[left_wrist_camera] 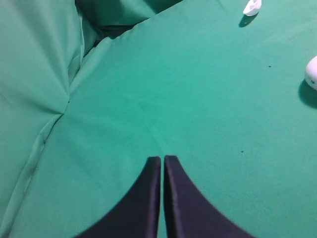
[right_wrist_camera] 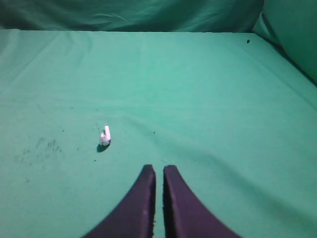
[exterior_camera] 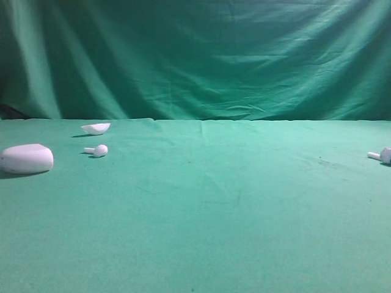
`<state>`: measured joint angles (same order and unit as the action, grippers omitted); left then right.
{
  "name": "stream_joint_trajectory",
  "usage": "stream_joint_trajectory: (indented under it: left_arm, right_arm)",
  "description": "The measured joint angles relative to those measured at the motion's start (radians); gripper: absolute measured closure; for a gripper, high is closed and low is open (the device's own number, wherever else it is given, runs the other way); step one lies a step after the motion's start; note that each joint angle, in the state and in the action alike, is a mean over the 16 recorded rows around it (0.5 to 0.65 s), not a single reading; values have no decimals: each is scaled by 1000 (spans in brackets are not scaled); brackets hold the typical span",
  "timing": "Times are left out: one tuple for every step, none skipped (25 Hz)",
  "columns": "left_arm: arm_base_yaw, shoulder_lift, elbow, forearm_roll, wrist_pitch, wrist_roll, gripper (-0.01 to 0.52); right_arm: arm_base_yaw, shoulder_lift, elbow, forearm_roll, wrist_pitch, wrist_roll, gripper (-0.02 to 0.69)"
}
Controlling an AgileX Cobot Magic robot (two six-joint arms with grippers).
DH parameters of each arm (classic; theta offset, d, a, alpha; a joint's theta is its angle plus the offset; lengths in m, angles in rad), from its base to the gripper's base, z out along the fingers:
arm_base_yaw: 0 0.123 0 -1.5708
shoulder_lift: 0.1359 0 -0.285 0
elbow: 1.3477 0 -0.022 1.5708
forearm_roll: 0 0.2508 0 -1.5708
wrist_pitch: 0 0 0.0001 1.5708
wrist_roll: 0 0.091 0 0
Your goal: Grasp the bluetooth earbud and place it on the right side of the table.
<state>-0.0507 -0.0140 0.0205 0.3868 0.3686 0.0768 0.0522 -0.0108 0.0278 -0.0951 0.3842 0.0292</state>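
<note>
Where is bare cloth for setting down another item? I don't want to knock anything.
The table is bare from the left earbud across to the bluetooth earbud at the right edge. It is crowded only far left, around the oval case and shallow white piece.

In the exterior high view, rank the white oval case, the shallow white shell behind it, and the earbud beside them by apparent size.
1. White oval case, clearly the largest.
2. Shallow white shell, though it sits farther back, which shrinks it.
3. Earbud, smallest.
</note>
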Motion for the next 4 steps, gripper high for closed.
stream_joint_trajectory:
  left_arm:
    - [0,0,0,0,0,0,514]
    - [0,0,0,0,0,0,514]
    - [0,0,0,0,0,0,514]
    - [0,0,0,0,0,0,514]
  right_arm:
    - [0,0,0,0,0,0,616]
    - [0,0,0,0,0,0,616]
    - [0,0,0,0,0,0,616]
    - [0,0,0,0,0,1,616]
